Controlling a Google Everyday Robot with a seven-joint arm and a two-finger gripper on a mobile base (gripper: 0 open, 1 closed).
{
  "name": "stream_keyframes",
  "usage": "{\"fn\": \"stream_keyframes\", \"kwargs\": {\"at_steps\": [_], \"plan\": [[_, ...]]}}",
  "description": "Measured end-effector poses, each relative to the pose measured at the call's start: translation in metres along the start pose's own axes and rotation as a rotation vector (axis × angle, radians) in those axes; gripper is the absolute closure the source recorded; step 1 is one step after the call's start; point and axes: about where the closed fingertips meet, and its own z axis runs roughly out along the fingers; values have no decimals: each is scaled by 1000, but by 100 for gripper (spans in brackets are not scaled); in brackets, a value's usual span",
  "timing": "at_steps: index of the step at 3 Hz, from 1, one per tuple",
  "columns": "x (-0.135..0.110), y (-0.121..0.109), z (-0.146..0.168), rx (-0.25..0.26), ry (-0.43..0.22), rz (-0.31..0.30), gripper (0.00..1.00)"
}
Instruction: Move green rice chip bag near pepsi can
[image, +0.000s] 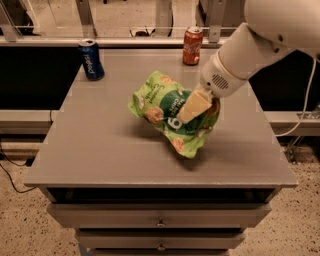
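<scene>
The green rice chip bag (167, 112) is crinkled and hangs tilted just above the middle of the grey table (100, 150). My gripper (196, 109) is shut on the bag's right part, with a cream finger (192, 106) across its front. The white arm reaches in from the upper right. The pepsi can (91, 59) stands upright at the table's far left corner, well apart from the bag.
A red-orange soda can (192, 46) stands at the table's far edge, right of centre, behind the bag. A rail runs behind the table. Drawers (160, 217) sit below the front edge. Cables lie on the floor at the left.
</scene>
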Motion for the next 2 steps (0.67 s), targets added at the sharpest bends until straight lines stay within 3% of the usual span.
{"fn": "stream_keyframes", "kwargs": {"at_steps": [1, 2], "plan": [[-43, -46, 17, -38, -100, 39, 100], [-71, -76, 28, -82, -165, 68, 100]]}}
